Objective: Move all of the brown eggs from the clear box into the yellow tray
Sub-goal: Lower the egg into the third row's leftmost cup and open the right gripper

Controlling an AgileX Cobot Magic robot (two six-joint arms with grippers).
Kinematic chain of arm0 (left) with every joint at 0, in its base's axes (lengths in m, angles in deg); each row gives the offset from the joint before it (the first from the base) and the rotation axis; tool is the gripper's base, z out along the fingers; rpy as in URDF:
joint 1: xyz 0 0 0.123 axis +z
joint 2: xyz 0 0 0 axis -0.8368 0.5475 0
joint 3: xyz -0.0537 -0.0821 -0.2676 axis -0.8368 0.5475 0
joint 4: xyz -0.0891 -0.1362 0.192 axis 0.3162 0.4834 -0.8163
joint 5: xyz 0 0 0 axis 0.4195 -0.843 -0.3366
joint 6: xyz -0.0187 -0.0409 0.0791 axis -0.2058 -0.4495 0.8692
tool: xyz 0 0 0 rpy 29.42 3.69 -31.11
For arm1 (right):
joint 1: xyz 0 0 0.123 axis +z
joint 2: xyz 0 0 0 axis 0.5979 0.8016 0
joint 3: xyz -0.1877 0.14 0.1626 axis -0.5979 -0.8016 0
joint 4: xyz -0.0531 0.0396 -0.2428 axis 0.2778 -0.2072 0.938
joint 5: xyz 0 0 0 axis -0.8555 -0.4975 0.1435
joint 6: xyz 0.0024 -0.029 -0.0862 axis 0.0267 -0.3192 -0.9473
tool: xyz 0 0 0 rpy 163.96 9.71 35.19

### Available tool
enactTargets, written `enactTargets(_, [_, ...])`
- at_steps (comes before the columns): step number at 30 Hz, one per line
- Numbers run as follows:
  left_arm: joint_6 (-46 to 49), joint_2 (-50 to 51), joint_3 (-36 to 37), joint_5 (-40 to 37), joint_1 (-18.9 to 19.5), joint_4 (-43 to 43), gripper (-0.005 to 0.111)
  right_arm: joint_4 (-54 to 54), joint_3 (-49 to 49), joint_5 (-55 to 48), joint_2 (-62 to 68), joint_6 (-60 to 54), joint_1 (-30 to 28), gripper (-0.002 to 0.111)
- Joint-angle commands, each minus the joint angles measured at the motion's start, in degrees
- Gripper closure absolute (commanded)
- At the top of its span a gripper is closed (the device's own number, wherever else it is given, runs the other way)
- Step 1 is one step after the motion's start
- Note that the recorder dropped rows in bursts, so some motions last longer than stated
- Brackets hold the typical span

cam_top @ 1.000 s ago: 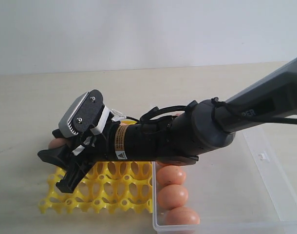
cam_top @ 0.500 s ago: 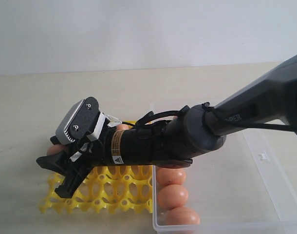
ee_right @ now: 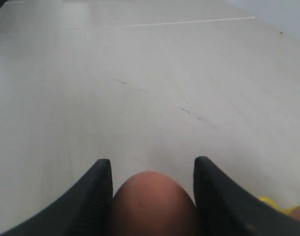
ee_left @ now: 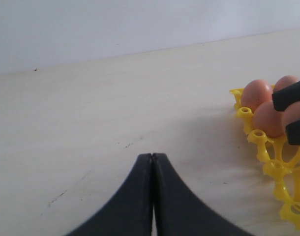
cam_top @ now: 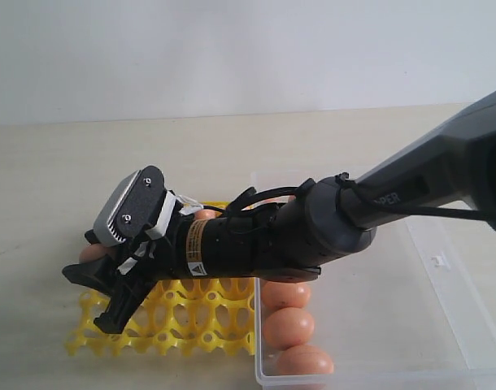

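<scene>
Right wrist view: our right pincer (ee_right: 152, 162) grips one egg (ee_right: 152, 201) | we see it above the tray (cam_top: 191, 313), left side | left pincer (ee_left: 152, 156) tips pressed together, empty | at least four eggs (cam_top: 287, 327) lie in box (cam_top: 443, 325) beside tray.

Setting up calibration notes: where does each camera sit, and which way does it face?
Exterior: off the arms, facing yellow tray and clear box; shows right arm.
Left wrist: low over the table, facing the tray's edge; shows shut left tool.
Right wrist: facing across table; shows right tool gripping a brown egg.
Shared: exterior and left wrist show the tray.
</scene>
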Motion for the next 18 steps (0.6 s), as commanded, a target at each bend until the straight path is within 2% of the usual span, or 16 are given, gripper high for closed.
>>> enactTargets(1, [-0.2, 0.1, -0.2, 0.7, -0.4, 0.1, 0.107, 0.1, 1.1, 0.7, -0.1, -0.5, 0.0, 0.108])
enactTargets(18, [-0.2, 0.1, -0.2, 0.7, -0.4, 0.1, 0.107, 1.0, 4.9, -0.7, 3.0, -0.1, 0.6, 0.108])
